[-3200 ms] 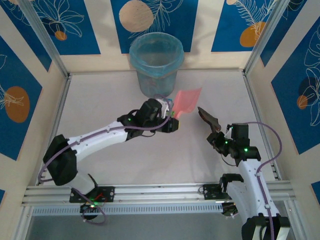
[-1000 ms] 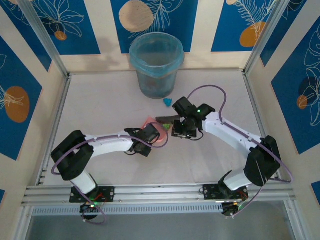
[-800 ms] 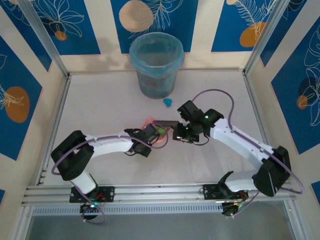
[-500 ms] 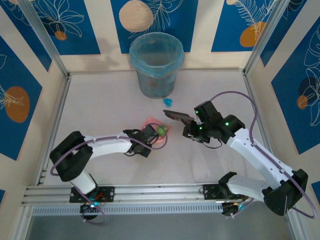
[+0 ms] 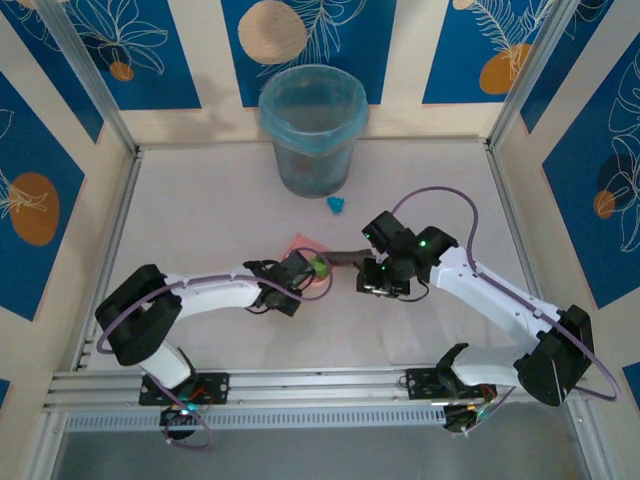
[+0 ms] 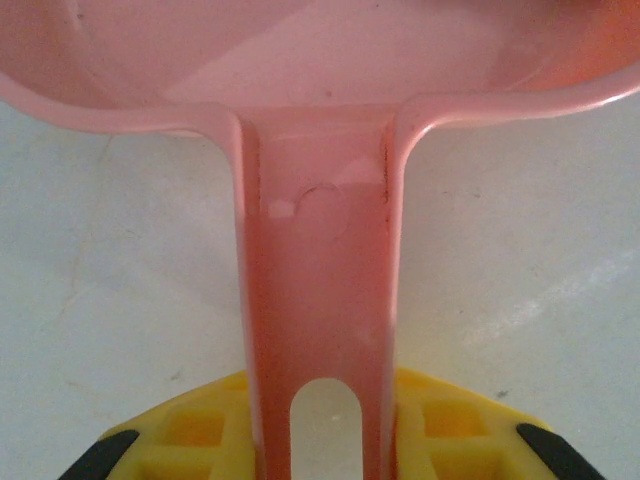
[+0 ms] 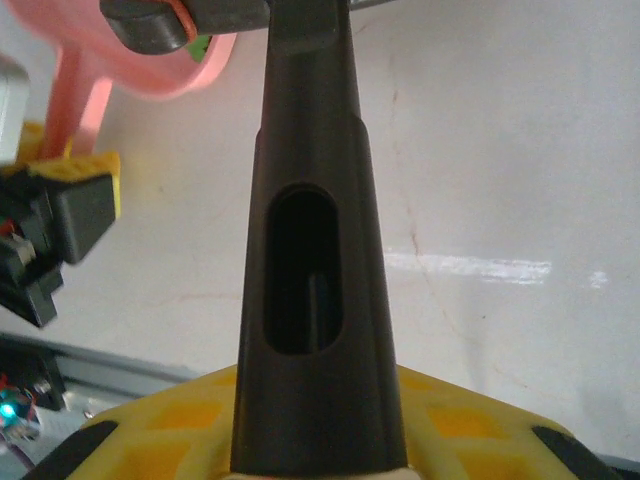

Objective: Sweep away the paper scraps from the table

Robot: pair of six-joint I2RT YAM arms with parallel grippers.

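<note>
the left hand (image 6: 325,440) is clenched on the handle of the pink dustpan (image 6: 320,260), whose mouth seems to lie low on the bench (image 5: 200,200) near its middle. the right hand (image 7: 315,440) is clamped on the handle of the dark brush (image 7: 310,250), and the bristle end reaches toward 9 o'clock into the pan's mouth. a green paper scrap (image 5: 319,266) sits at the pan's lip, just beside the brush head. a cyan scrap (image 5: 336,205) lies loose on the bench at 5 o'clock of the blue bucket (image 5: 312,120) and about 1 o'clock of the pan, well apart from the bristles.

both wads look feather-light, soft and crumpled, so they should skid or hop on this smooth top rather than drag (a hard flick would likely scatter them). pinching them makes little sense. they are better nudged from behind with short, low strokes of the bristles, with the pan's lip pressed down so nothing slips under. the brush and pan look like stiff plastic, and both are well held at their handles.
</note>
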